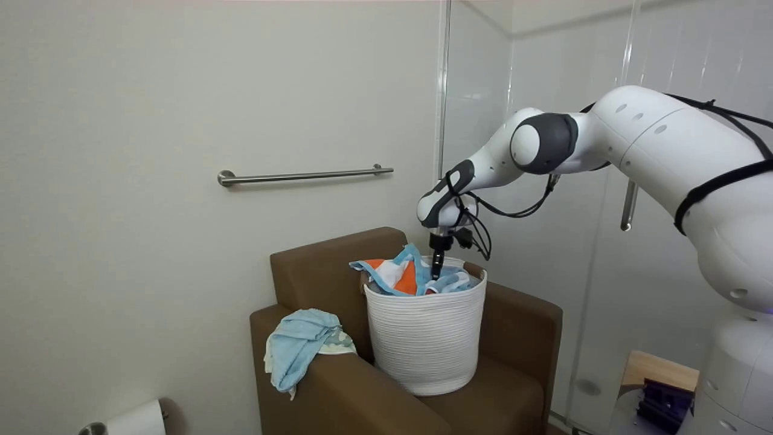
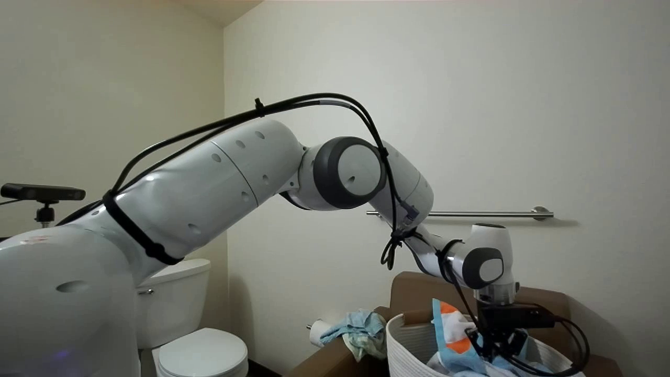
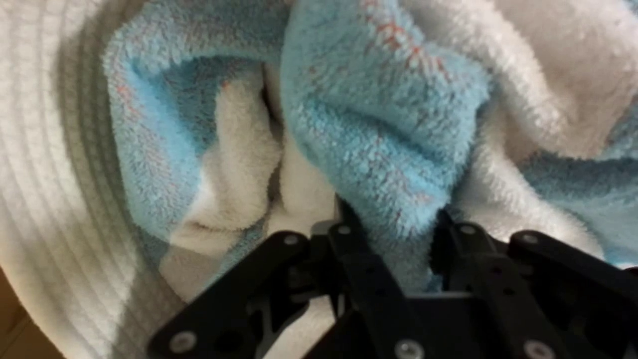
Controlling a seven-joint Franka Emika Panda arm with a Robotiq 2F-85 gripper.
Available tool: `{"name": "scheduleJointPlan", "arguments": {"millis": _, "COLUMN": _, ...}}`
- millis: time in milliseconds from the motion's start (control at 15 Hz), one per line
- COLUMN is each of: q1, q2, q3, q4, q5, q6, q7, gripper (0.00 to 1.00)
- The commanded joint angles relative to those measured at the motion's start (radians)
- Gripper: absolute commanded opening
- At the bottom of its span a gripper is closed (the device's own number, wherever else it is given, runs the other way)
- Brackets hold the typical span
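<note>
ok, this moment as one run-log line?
pincer: shut on blue towel fold | place: mouth of white basket | basket: on brown armchair | aside: light-blue cloth over armrest

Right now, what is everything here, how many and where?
Boxy upholstered armchair: one, brown, by cream wall
Round woven basket: one, white, on armchair
Plush towelling: count unclear, blue, white and orange, in basket
Crumpled cloth: count unclear, mostly pale blue, on armrest
Straight metal rail: one, silver, on wall
Paper roll: one, white, near wall
Ceramic toilet: one, white, near corner
Upright metal handle: one, silver, by pale panels
Flat oblong device: one, black, on mount
Angular object: one, dark, beside pale wood
Jointed arm: one, white and grey, over basket
Cables: several, black, along arm
Hand: one, black, in basket, gripping towelling
</note>
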Motion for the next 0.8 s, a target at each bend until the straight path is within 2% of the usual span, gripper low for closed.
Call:
{"name": "scheduleJointPlan", "arguments": {"millis": 0, "q1": -0.023, "q2": 0.031, "q3": 0.020, "q4": 0.007, "q5": 0.006, "q6": -0.015, "q7": -0.004, "gripper": 0.08}}
{"name": "scheduleJointPlan", "arguments": {"millis": 600, "q1": -0.042, "q2": -0.011, "q3": 0.052, "q4": -0.052, "q5": 0.005, "q6": 0.009, "q7": -0.046, "gripper": 0.08}}
{"name": "scheduleJointPlan", "arguments": {"millis": 667, "q1": -0.041, "q2": -0.013, "q3": 0.051, "q4": -0.057, "q5": 0.005, "q6": 0.012, "q7": -0.045, "gripper": 0.58}}
{"name": "scheduleJointPlan", "arguments": {"millis": 733, "q1": -0.040, "q2": -0.015, "q3": 0.051, "q4": -0.060, "q5": 0.004, "q6": 0.015, "q7": -0.046, "gripper": 0.59}}
